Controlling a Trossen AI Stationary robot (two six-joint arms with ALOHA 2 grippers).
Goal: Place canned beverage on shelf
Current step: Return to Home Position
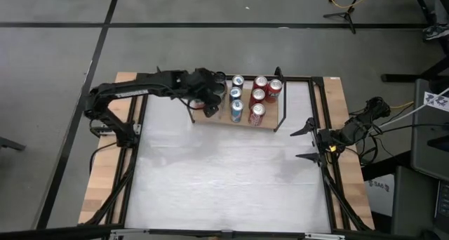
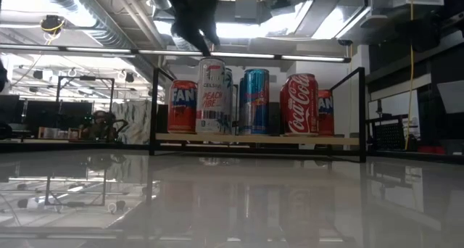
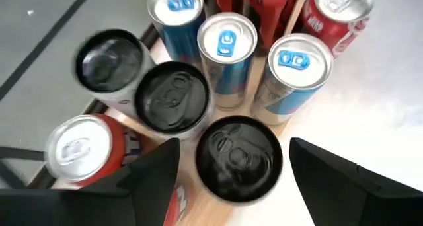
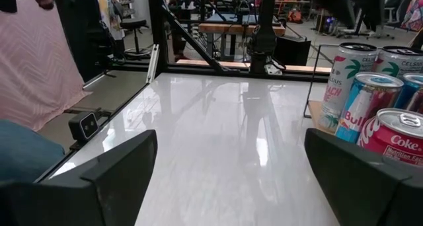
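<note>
The white-pink aluminium can (image 2: 212, 96) stands on the light-brown wooden shelf (image 2: 254, 138), so the left gripper (image 3: 234, 161), jaws apart above it, should rise straight before swinging home; the right gripper (image 4: 231, 141) waits at the worktop's right, jaws apart.

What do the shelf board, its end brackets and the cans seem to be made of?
Shelf board: probably wood, light brown with a matte look. Brackets: apparently thin black metal rod. Cans: likely aluminium, with glossy printed sides and shiny pull-tab tops.

Small black camera (image 4: 83, 125) beside the white table (image 4: 218, 140); pink fabric (image 4: 33, 54) just beyond it
</note>
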